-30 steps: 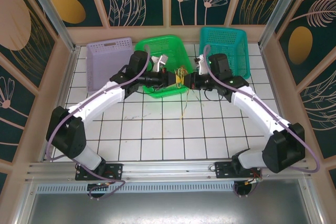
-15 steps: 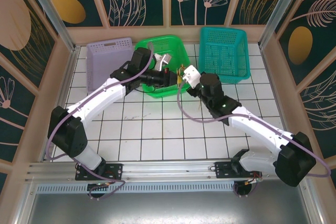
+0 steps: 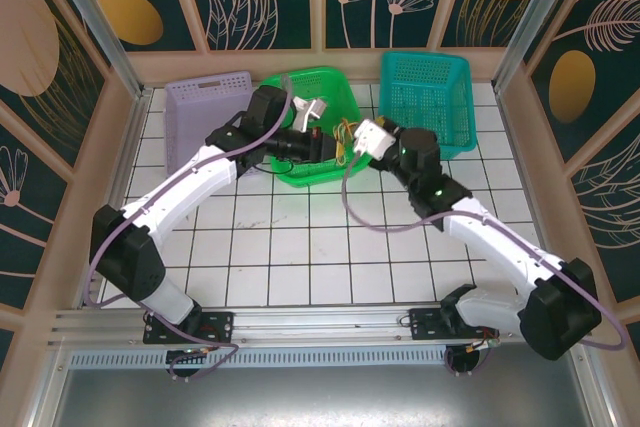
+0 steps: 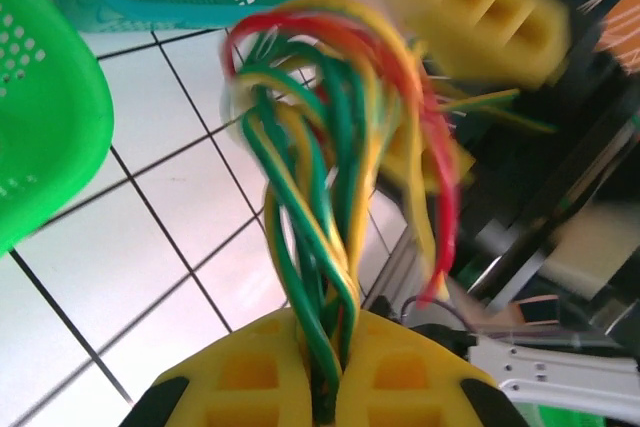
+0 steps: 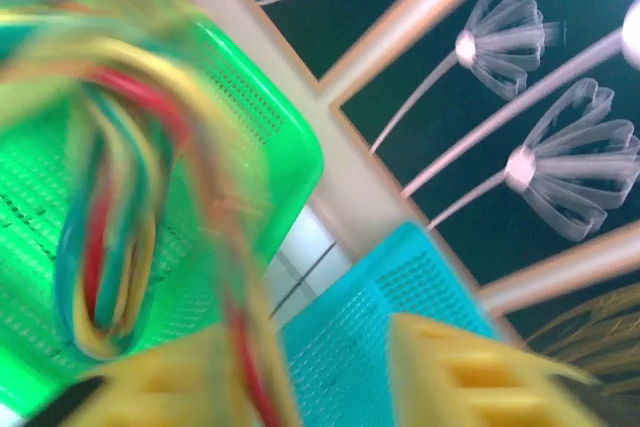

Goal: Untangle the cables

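The cables (image 4: 330, 147) form one tangled bundle of green, yellow and red wires looping upward. My left gripper (image 4: 330, 392) is shut on the lower end of that bundle. In the top view the left gripper (image 3: 332, 147) holds the cables (image 3: 346, 134) at the right front corner of the green basket (image 3: 300, 172). My right gripper (image 3: 360, 141) faces it from the right, close against the bundle. In the right wrist view the right gripper (image 5: 330, 387) stands open. The blurred cables (image 5: 120, 157) hang to the left, and a red wire runs along its left finger (image 5: 170, 392).
A teal basket (image 3: 425, 97) stands at the back right and a purple basket (image 3: 205, 117) at the back left. The left arm's white-grey wrist camera is above the green basket. The right arm's purple-grey cable (image 3: 350, 209) loops over the white tiles.
The right gripper's jaws have come apart. The right arm's wrist rose back toward the baskets. The left gripper keeps its hold on the bundle and has shifted slightly back.
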You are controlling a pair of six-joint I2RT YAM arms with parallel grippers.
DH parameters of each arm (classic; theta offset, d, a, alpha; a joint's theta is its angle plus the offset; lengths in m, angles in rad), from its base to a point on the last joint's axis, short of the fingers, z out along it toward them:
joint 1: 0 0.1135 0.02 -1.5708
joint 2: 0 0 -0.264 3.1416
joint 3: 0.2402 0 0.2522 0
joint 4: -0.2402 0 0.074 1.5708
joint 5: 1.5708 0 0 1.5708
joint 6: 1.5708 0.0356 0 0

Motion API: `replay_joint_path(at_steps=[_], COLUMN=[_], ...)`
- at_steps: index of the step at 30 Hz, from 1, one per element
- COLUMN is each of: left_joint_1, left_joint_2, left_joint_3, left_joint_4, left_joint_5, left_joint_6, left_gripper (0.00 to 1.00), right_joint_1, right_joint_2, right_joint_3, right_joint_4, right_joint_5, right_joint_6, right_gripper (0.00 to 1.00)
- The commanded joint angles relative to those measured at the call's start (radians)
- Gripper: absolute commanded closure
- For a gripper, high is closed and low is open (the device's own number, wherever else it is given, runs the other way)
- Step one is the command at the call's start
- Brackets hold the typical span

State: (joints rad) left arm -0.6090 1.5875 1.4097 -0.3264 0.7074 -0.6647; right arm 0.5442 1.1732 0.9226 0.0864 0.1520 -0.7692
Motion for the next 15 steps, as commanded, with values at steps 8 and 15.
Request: replay_joint_path(at_steps=[8, 15], left_joint_1=[-0.006, -0.005], left_joint_2=[-0.004, 0.034], left_joint_3=[0.01, 0.013], left_joint_4=[0.239, 0.299], left_joint_5=[0.013, -0.005], left_joint_6=[-0.247, -0.241], left_gripper=[1.0, 1.0], right_joint_1=[-0.056, -0.058], right_joint_2=[-0.195, -0.201], right_joint_3=[0.294, 0.328], right_joint_4=[-0.488, -0.52], right_joint_5=[-0.132, -0.231], right_joint_6=[1.055, 1.556], right_gripper=[0.32, 0.24])
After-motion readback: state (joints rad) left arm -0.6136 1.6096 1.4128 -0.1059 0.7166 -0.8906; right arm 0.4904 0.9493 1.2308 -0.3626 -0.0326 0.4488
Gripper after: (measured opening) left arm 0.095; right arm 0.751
